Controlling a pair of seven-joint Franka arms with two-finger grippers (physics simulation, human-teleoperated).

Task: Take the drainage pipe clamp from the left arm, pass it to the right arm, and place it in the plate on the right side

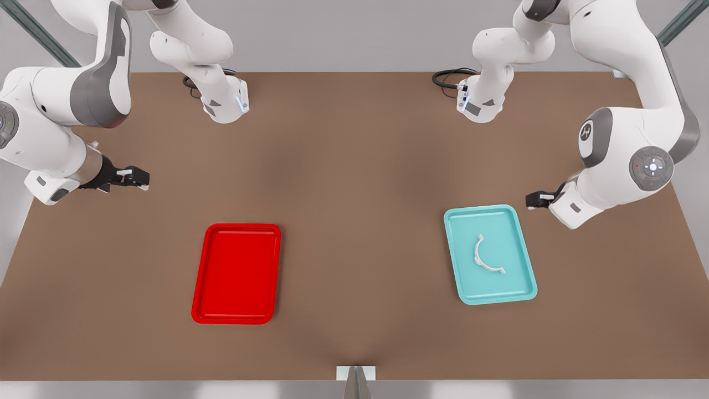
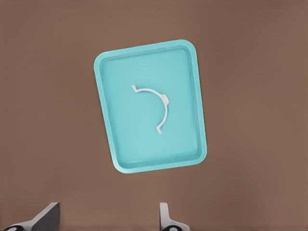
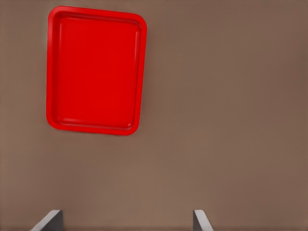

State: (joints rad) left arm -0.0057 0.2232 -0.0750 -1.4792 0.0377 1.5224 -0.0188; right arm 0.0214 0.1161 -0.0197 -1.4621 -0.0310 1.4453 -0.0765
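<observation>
The brown table (image 1: 354, 166) spans nearly the whole front view, with 2 white arms reaching in from the upper corners. The arm at the front view's left carries the right gripper (image 1: 135, 177), which hangs above bare table at the left edge of the frame, well apart from the plate (image 1: 237, 274). In the right wrist view its 2 fingers (image 3: 48, 220) stand spread wide with nothing between them, and the plate (image 3: 95, 70) sits in the upper left of that frame. The arm at the front view's right carries the left gripper (image 1: 536, 199), just beside the upper right corner of the teal tray (image 1: 490, 254). Its fingers (image 2: 45, 217) are likewise spread and empty.

The red plate lies left of centre in the lower half of the front view; the teal tray lies right of centre, slightly tilted. The drainage pipe clamp (image 1: 485, 256) rests flat near the middle of the teal tray, its white arc (image 2: 158, 104) touching neither gripper.
</observation>
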